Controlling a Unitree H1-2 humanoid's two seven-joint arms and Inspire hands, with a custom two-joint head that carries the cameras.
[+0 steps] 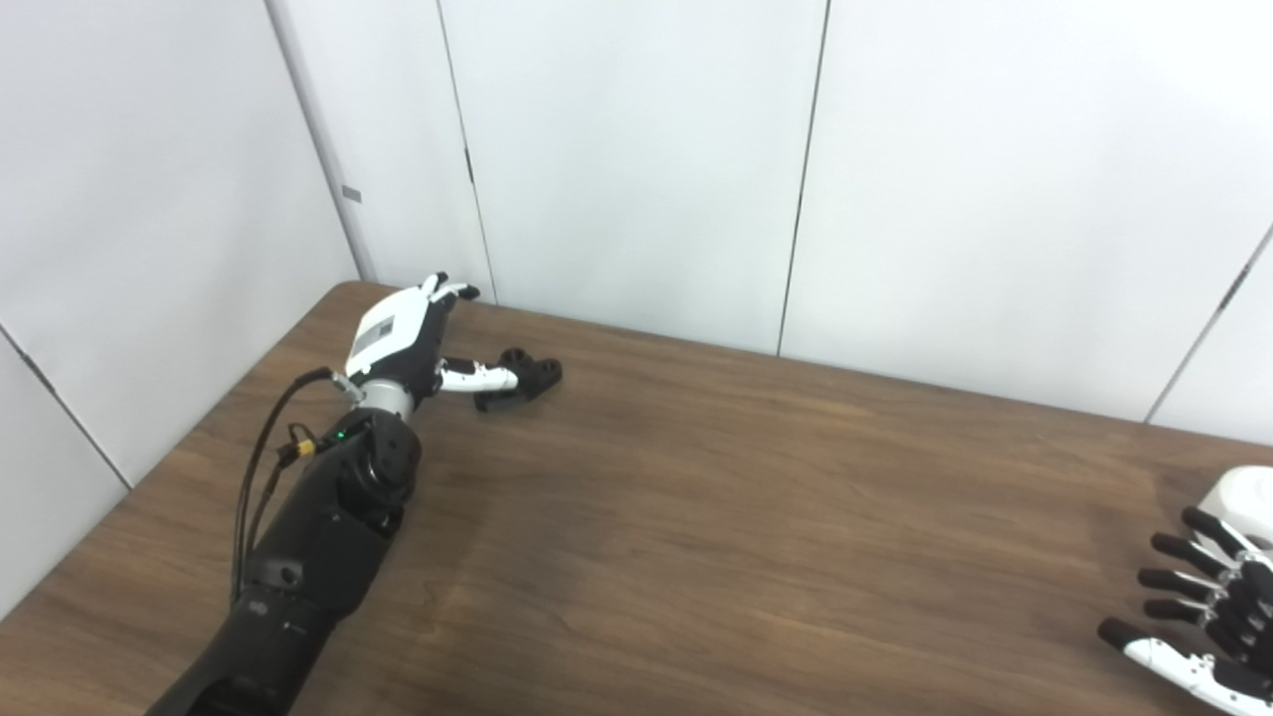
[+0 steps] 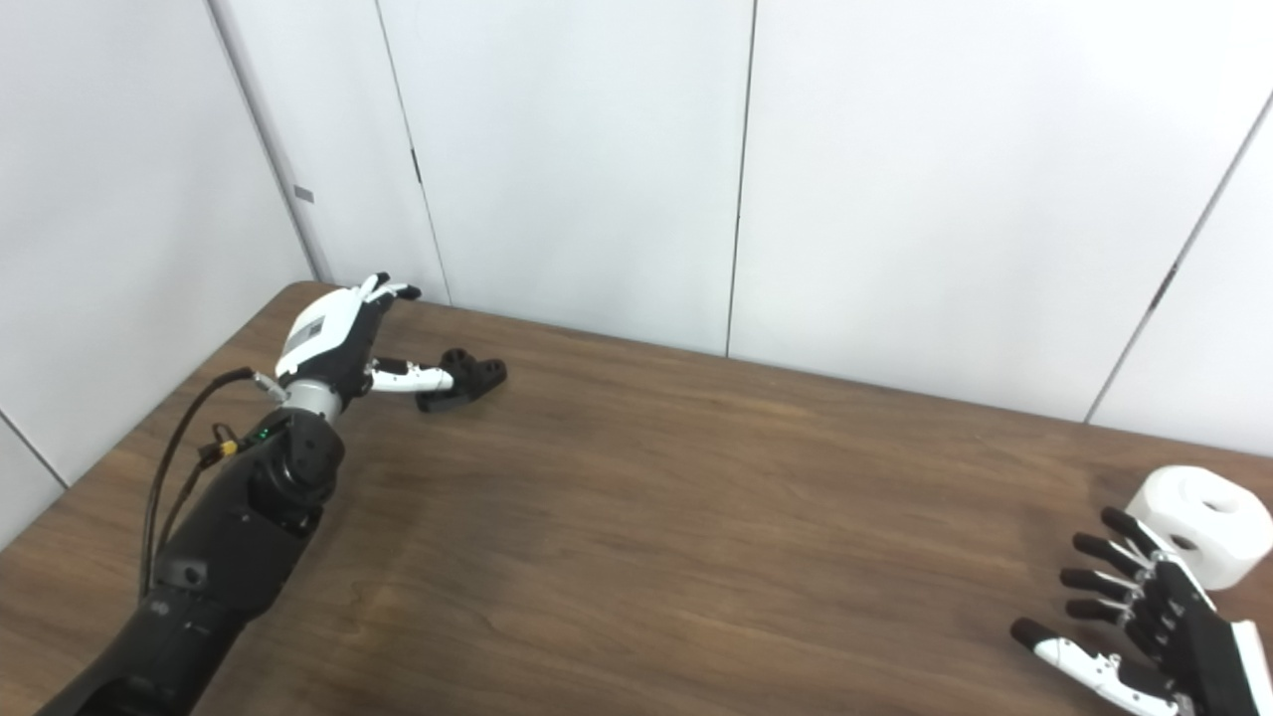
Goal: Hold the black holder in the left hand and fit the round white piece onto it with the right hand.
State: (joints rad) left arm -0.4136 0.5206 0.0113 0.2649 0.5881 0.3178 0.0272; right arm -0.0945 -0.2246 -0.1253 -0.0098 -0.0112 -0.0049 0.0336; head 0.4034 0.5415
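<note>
- The black holder (image 2: 463, 381) lies on the brown table (image 2: 636, 537) in the upper left of the frame, close to the far edge by the white wall (image 2: 577, 159).
- It is a small dark piece with round holes in its top, and it lies flat on the wood.
- The left hand (image 2: 343, 343) is just beside the black holder, on its left side.
- The left hand's fingers (image 2: 393, 289) point up and away toward the wall, spread apart, so the hand is open and holds nothing.
- Its white thumb (image 1: 479, 376) sticks out to the right and reaches the black holder; it looks like it touches the near side of it, but I cannot tell for sure.
- The left arm (image 1: 318, 537) is black and comes up from the bottom left of the frame, with thin black cables (image 1: 261, 457) looping beside it.
- The round white piece (image 2: 1205, 522) sits on the table at the far right edge of the frame, well apart from the black holder.
- It looks like a fat white ring with a dark hole in the top.
- The right hand (image 2: 1144, 622) is in the lower right corner, just beside the round white piece, on its near side.
- The right hand's black fingers are spread apart and point to the left, so it is open and holds nothing.
</note>
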